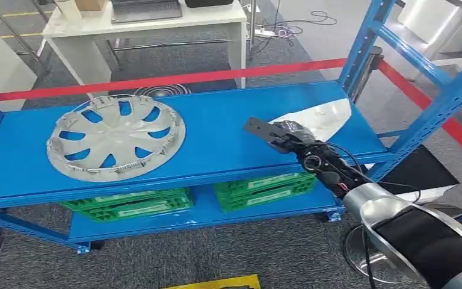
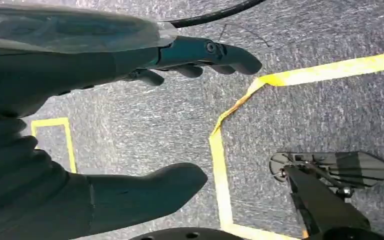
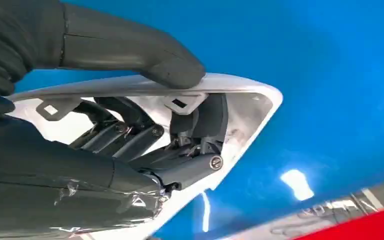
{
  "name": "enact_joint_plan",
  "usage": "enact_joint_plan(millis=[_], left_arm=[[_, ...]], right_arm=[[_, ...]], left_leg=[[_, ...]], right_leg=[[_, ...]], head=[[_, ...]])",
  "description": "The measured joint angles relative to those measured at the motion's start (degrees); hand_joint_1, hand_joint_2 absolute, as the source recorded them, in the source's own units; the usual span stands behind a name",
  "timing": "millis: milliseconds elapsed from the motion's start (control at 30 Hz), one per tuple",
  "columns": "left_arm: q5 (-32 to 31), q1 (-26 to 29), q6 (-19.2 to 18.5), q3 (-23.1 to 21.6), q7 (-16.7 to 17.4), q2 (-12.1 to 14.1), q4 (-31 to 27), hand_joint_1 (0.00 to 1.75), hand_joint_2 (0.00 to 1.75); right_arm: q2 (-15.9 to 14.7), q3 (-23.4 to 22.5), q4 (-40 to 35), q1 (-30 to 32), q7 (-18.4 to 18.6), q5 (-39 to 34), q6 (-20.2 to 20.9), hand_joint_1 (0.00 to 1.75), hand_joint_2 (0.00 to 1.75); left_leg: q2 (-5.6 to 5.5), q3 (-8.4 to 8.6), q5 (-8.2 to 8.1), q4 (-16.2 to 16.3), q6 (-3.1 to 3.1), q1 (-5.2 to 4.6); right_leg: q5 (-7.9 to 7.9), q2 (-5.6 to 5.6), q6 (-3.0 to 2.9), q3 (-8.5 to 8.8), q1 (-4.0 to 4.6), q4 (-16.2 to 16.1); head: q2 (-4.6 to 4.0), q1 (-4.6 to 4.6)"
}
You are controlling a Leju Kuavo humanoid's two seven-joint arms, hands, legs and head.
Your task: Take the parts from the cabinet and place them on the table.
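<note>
On the blue shelf (image 1: 216, 132) a silver wheel cover (image 1: 116, 137) lies at the left. A white plastic part (image 1: 322, 117) lies at the right end of the shelf. My right hand (image 1: 289, 137) grips the near edge of this white part (image 3: 240, 100): the thumb (image 3: 130, 50) presses on its outer face and the dark fingers (image 3: 180, 145) curl inside its hollow. My left hand (image 2: 130, 110) hangs over the grey floor, fingers apart and holding nothing.
Green crates (image 1: 264, 188) sit on the lower shelf. Blue uprights (image 1: 433, 114) frame the right end of the rack. A red barrier tape (image 1: 174, 78) and a white table (image 1: 144, 24) stand behind it. Yellow floor tape (image 2: 220, 165) marks the carpet.
</note>
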Motion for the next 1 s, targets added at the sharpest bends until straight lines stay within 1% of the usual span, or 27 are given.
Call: enact_joint_plan(millis=[67,100,167,233,300,467,667,800,933,1000], left_arm=[[0.13,0.0,0.15,0.39,0.02,0.02,0.0,0.0,1.75],[0.15,0.0,0.28,0.48,0.02,0.0,0.0,0.0,1.75],[0.15,0.0,0.57,0.63,0.07,0.0,0.0,0.0,1.75],[0.11,-0.02,0.7,0.92,0.07,0.0,0.0,0.0,1.75],[-0.04,-0.01,0.72,1.0,0.07,-0.02,0.0,0.0,1.75],[-0.42,-0.01,0.96,1.53,0.07,-0.02,0.0,0.0,1.75],[-0.7,0.0,1.05,2.1,0.07,-0.04,0.0,0.0,1.75],[-0.85,-0.01,1.07,2.25,0.07,-0.09,0.0,0.0,1.75],[-0.9,-0.03,1.09,2.36,0.13,-0.11,0.0,0.0,1.75],[-0.96,-0.03,1.2,2.49,0.17,-0.11,0.0,0.0,1.75]], right_arm=[[0.0,0.04,-0.48,0.17,-1.54,0.26,-1.54,1.75,1.75],[0.0,0.04,-0.87,0.42,-3.02,0.99,-3.09,1.75,1.75],[0.0,0.0,-2.39,1.22,-7.44,2.62,-7.77,1.75,1.75],[0.0,-0.07,-4.62,1.96,-10.53,4.09,-11.93,1.75,1.75],[0.0,-0.15,-7.04,2.5,-11.08,4.96,-13.66,1.75,1.75],[0.0,-0.41,-12.69,4.24,-12.54,5.77,-16.08,1.75,1.75],[0.0,-0.7,-20.0,5.52,-13.07,8.18,-19.36,1.75,1.75],[0.0,-0.72,-23.52,6.02,-13.53,9.09,-20.54,1.75,1.75],[0.15,-0.68,-26.7,6.8,-17.2,6.87,-21.74,1.75,1.75],[0.44,-0.48,-28.25,7.14,-19.55,4.08,-20.82,1.75,1.75]], left_leg=[[0.0,-0.01,0.0,0.0,0.0,0.0],[0.0,-0.01,0.0,0.0,0.0,0.0],[0.0,-0.04,0.0,0.0,0.0,0.0],[0.0,-0.03,0.0,0.0,0.0,0.0],[0.0,-0.03,0.0,0.0,0.01,0.0],[0.0,-0.05,-0.01,0.0,0.02,0.0],[-0.01,-0.05,-0.01,0.0,0.02,0.0],[0.0,-0.04,-0.01,0.0,0.03,-0.01],[0.0,-0.1,-0.02,0.0,0.04,0.0],[0.0,-0.1,-0.03,0.0,0.05,-0.01]], right_leg=[[0.0,0.0,0.0,0.0,0.0,0.0],[0.0,0.0,0.0,0.0,0.0,0.01],[0.0,0.0,0.0,-0.02,0.0,0.01],[0.0,0.0,0.0,-0.02,0.0,0.01],[0.0,0.0,0.0,-0.02,0.0,0.0],[0.0,0.0,0.0,-0.02,0.0,0.0],[0.0,-0.01,0.0,-0.02,0.0,0.0],[0.0,-0.01,0.0,-0.02,0.0,0.0],[0.0,-0.01,0.0,-0.01,0.0,0.0],[0.0,-0.01,0.0,-0.01,0.0,0.0]], head=[[0.0,0.0],[0.0,0.0],[0.0,0.0],[0.0,0.0],[0.0,0.0],[0.0,0.0],[0.0,0.0],[0.0,0.0],[0.0,0.0],[0.0,0.0]])
